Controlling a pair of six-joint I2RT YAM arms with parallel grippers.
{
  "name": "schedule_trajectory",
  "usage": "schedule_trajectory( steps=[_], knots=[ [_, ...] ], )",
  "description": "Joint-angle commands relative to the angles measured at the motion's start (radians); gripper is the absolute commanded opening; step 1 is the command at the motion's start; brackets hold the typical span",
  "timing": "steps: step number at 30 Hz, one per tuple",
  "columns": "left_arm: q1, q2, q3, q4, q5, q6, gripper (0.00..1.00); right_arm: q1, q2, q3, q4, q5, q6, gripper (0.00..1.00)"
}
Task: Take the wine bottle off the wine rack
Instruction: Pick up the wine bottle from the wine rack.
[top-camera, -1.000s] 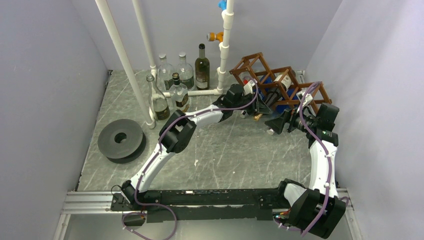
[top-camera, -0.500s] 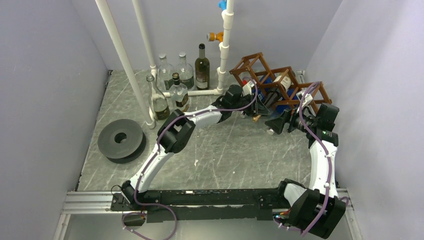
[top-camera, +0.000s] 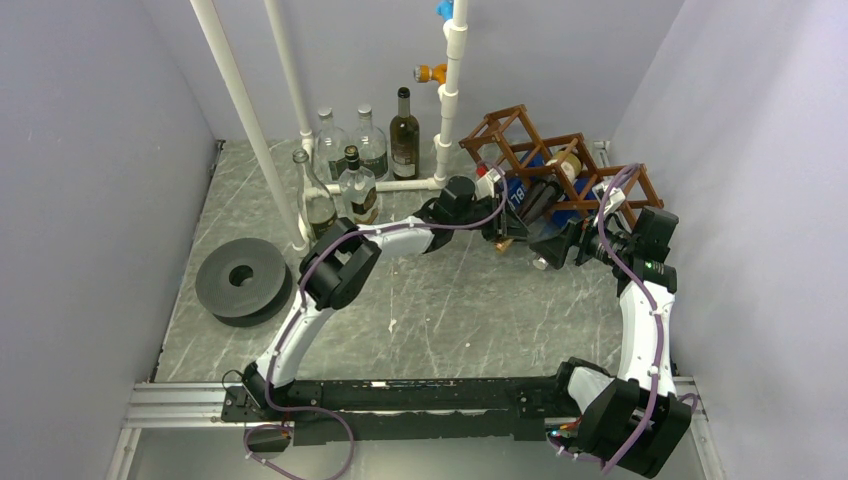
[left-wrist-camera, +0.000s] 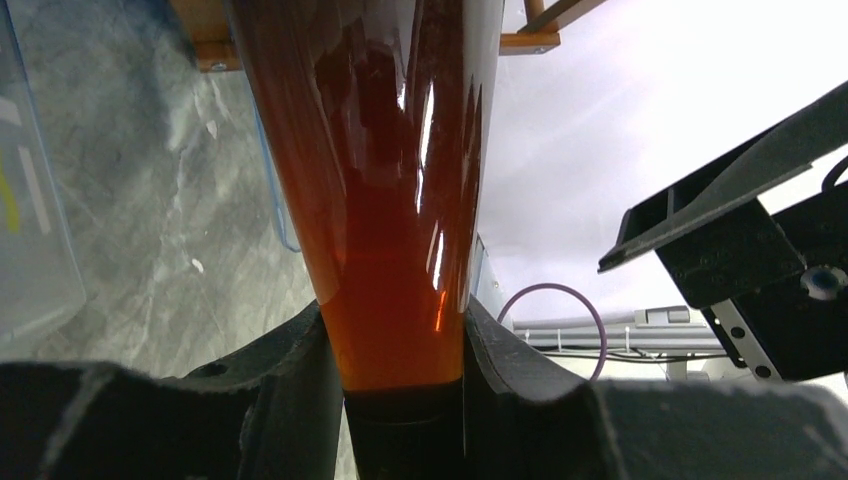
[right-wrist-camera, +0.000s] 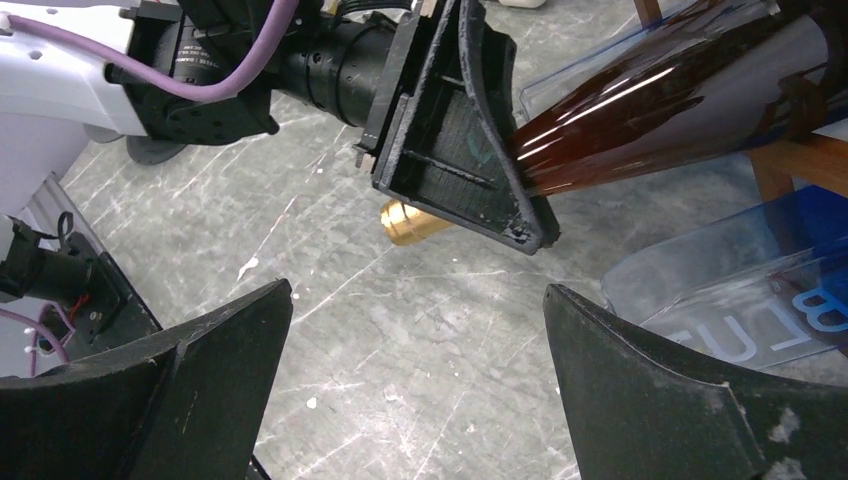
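Observation:
The brown wooden wine rack (top-camera: 512, 112) stands at the back right. A dark amber wine bottle (right-wrist-camera: 660, 110) lies in one of its cells, neck pointing out to the front, gold cap (right-wrist-camera: 410, 222) past the fingers. My left gripper (top-camera: 503, 228) is shut on the neck; in the left wrist view the amber glass (left-wrist-camera: 400, 200) fills the gap between both fingers (left-wrist-camera: 300, 380). My right gripper (right-wrist-camera: 418, 370) is open just right of it, over bare table, holding nothing.
A blue bottle with white lettering (right-wrist-camera: 740, 290) lies in the rack beside the amber one. Several upright bottles (top-camera: 350, 165) stand at the back left among white pipes (top-camera: 245, 110). A black disc (top-camera: 240, 280) lies at the left.
My left arm has drawn back slightly to the front-left with the bottle neck in its grip, and the gold cap has shifted the same way. The right arm has not moved.

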Motion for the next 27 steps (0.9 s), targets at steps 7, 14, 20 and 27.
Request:
schedule_trajectory(
  steps=[7, 14, 20, 27],
  knots=[
    [0.003, -0.219, -0.128, 0.318, 0.08, 0.063, 0.0, -0.004, -0.022, 0.039, 0.005, -0.037, -0.025, 1.0],
    [0.013, -0.282, -0.217, 0.37, 0.081, 0.055, 0.0, -0.004, -0.023, 0.038, 0.005, -0.044, -0.027, 1.0],
    [0.013, -0.317, -0.264, 0.39, 0.09, 0.052, 0.0, -0.004, -0.022, 0.038, 0.003, -0.056, -0.031, 1.0],
    [0.016, -0.37, -0.347, 0.432, 0.09, 0.046, 0.0, -0.003, -0.021, 0.039, -0.001, -0.068, -0.035, 1.0]
  ],
)
